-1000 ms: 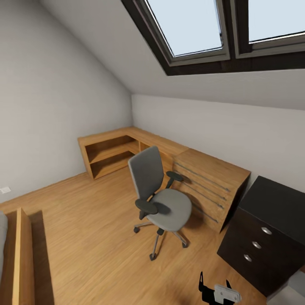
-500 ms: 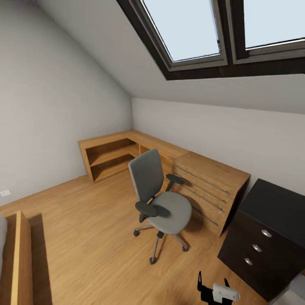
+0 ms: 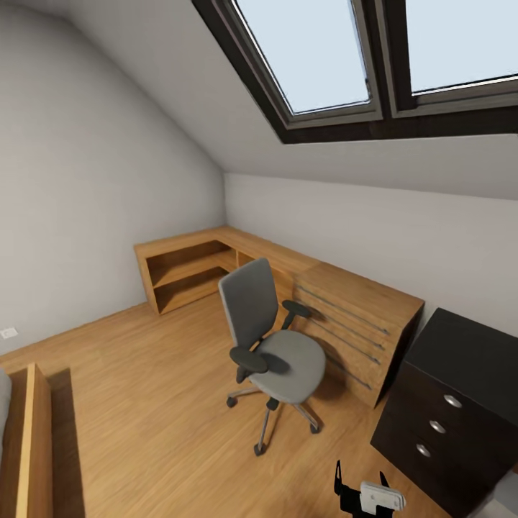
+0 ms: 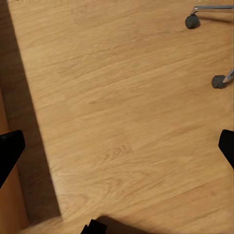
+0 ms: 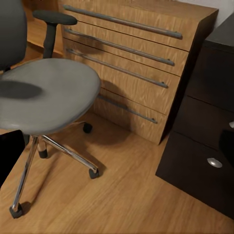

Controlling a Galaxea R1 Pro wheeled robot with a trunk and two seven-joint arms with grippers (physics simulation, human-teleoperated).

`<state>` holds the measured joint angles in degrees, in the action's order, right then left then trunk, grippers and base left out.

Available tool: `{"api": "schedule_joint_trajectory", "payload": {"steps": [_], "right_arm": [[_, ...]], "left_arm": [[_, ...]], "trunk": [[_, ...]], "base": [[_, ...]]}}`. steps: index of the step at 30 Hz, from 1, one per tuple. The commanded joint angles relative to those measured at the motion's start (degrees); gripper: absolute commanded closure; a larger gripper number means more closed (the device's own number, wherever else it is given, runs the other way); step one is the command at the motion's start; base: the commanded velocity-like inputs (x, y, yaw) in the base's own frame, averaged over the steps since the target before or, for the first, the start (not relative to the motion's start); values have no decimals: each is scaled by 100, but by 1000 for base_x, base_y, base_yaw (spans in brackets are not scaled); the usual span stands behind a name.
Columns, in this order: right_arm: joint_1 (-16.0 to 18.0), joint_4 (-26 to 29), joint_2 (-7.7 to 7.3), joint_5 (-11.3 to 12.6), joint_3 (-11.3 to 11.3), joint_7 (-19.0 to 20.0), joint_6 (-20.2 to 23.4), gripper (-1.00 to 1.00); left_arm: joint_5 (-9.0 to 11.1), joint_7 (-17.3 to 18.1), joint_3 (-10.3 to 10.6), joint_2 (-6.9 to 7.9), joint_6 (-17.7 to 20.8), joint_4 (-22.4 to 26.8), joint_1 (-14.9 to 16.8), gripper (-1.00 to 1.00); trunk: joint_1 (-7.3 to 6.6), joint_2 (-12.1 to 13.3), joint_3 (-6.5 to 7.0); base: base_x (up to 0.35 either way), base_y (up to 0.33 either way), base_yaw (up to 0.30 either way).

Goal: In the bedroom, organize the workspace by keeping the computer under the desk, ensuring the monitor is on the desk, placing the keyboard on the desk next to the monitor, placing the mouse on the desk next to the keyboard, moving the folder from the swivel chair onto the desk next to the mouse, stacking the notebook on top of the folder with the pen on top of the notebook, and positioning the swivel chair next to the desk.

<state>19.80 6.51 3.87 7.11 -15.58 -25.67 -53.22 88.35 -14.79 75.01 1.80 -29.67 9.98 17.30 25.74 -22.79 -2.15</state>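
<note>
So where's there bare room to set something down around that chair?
The chair seat is bare, as is the dresser top behind it and the visible black desk top. Wide floor lies bare toward the shelves. It is tight between chair and dresser.

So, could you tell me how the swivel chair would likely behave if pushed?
The swivel chair would probably roll easily: casters on smooth plank floor. Its seat likely spins on the single post. Pushed high on the backrest, it might tip.
</note>
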Motion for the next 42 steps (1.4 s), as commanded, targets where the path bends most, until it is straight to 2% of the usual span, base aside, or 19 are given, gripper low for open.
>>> {"api": "schedule_joint_trajectory", "payload": {"steps": [1,10,19,27,42], "right_arm": [[6,-7,0,58,-50,-8,-22,-100],[6,-77,0,-34,-52,-8,-14,-100],[6,-80,0,-62,-50,-8,-13,-100],[6,-147,34,-94,-57,-8,-11,-100],[6,-192,131,-120,-46,5,46,-100]], "left_arm": [[15,-55,48,6,-12,22,6,-100],[15,-57,51,17,12,22,6,-100],[15,-59,224,6,14,22,5,-100],[15,-59,337,-4,14,22,4,-100],[15,-59,365,-5,8,22,5,-100]], "trunk": [[4,-13,-4],[4,-13,80],[4,-13,163],[4,-13,226],[4,-13,238]], "base": [[7,0,0],[215,0,18],[272,0,82],[49,0,156],[3,0,149]]}}
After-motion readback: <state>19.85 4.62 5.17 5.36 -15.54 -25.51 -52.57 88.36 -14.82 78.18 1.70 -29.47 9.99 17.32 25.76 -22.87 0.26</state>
